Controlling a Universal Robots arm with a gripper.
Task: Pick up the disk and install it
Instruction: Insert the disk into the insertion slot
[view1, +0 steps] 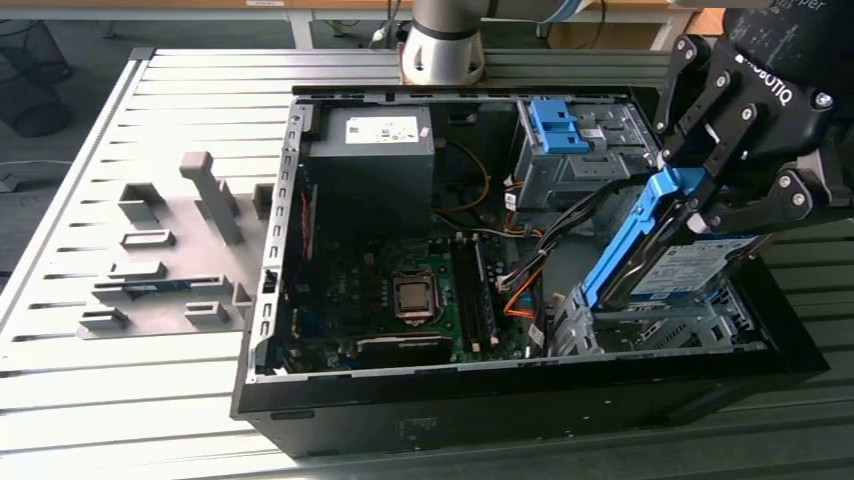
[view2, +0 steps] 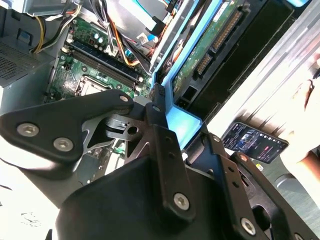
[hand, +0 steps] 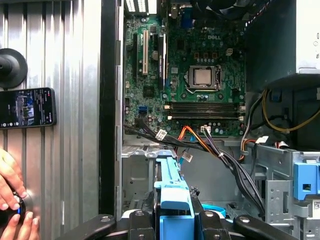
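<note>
Jaws clamped on disk (view1: 678, 262); long axis steeply tilted, lower end over drive cage (view1: 654, 325).

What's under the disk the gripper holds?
A grey metal drive cage in the open black computer case, below the blue-framed silver disk. The disk hides part of it.

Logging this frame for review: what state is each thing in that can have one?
Flat silver hard drive in blue plastic frame: gripped, tilted, over the grey metal cage, not seated.
Black pincer: shut on the drive's frame.
Black computer case: on its side, panel off, open.
Square processor socket: uncovered, no cooler.
Black smartphone: flat on the slatted metal table, screen lit.
</note>
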